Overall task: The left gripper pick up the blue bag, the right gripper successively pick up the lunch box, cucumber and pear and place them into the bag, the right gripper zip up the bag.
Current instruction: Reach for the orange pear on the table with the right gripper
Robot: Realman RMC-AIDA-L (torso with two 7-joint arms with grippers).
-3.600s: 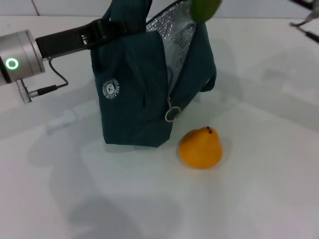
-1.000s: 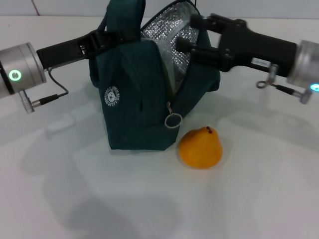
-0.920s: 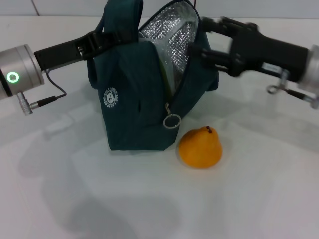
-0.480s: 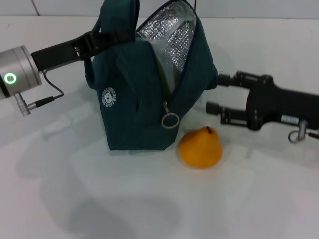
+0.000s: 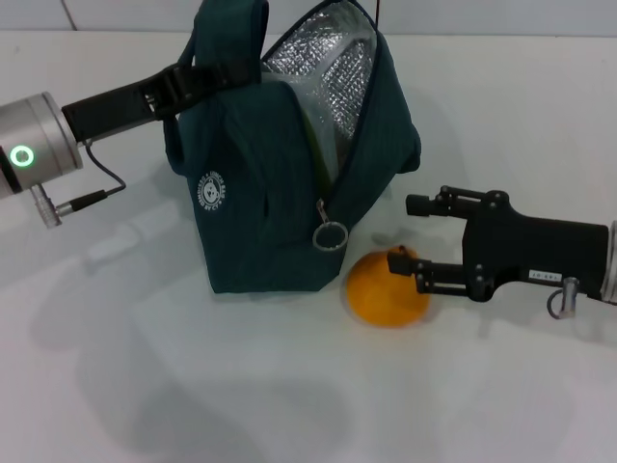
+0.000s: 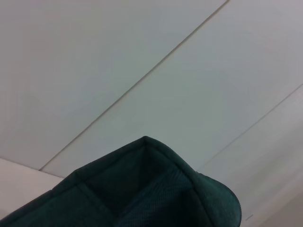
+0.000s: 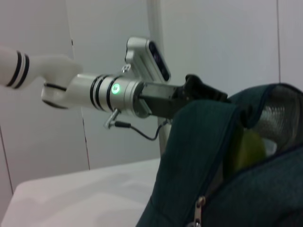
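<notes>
Two arms reach in from opposite sides over a white table (image 5: 289,405). Biggest of all is the blue bag (image 5: 280,193), standing upright near the middle with its top gaping open, the silver foil lining (image 5: 328,58) facing the right side and the ring zip pull (image 5: 330,236) hanging down its front edge. A round white logo (image 5: 214,191) sits on the side panel. Through the opening in the right wrist view, a pale green shape (image 7: 246,149) shows inside the bag; it is too unclear to name.

From the robot's left, the left arm stretches nearly level, its silver wrist with the green light (image 5: 21,156) low at the frame edge and the black claw rising slightly toward the bag. The left gripper (image 5: 207,75) is clamped on one rolled handle (image 5: 231,39) at the top of the bag, holding that side up.

From the right, the other arm lies low and almost flat over the table, pointing toward the bag. The right gripper (image 5: 416,236) has its fingers spread apart, the far one (image 5: 434,204) just behind the pear and the near one (image 5: 439,278) above the pear, not closed on it.

Smallest is the pear (image 5: 388,286), orange-yellow, resting on the table just in front of the bag's lower right corner, stem up.
</notes>
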